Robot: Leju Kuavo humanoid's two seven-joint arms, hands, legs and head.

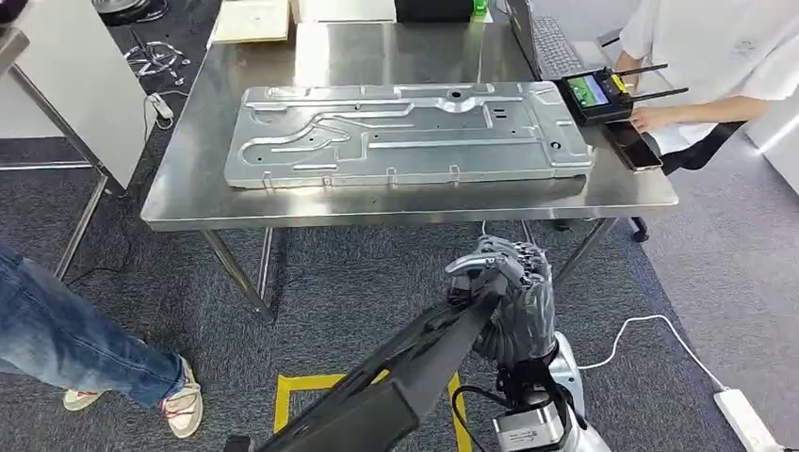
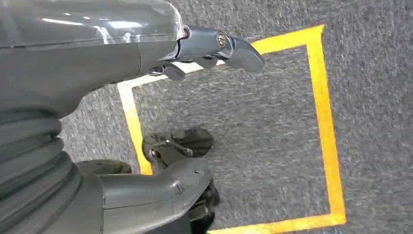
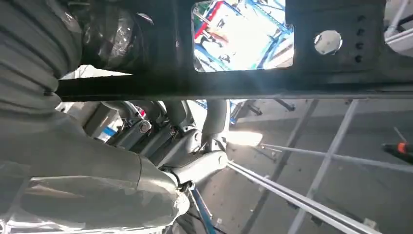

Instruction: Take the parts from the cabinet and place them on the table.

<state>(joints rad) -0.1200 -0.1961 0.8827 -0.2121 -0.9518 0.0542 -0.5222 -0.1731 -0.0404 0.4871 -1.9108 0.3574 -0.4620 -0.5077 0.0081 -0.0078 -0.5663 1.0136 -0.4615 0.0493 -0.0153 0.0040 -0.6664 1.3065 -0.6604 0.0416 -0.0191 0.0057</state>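
Carpet and a yellow taped floor square [image 2: 321,122] lie under the left robot hand [image 2: 214,48], which hangs low with fingers apart, holding nothing. The right robot hand [image 1: 504,297] grips the far end of a long black flat metal part [image 1: 396,377], whose long axis runs from the robot's lower left up toward the tabletop. Beyond, the steel tabletop [image 1: 179,212] is largely covered by a large stamped silver metal panel [image 1: 405,132], leaving a narrow bare strip along the near edge, and a person's hand [image 1: 660,118] rests at the far right corner.

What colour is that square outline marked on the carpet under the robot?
Yellow. The square outline on the grey carpet shows best in the left wrist view.
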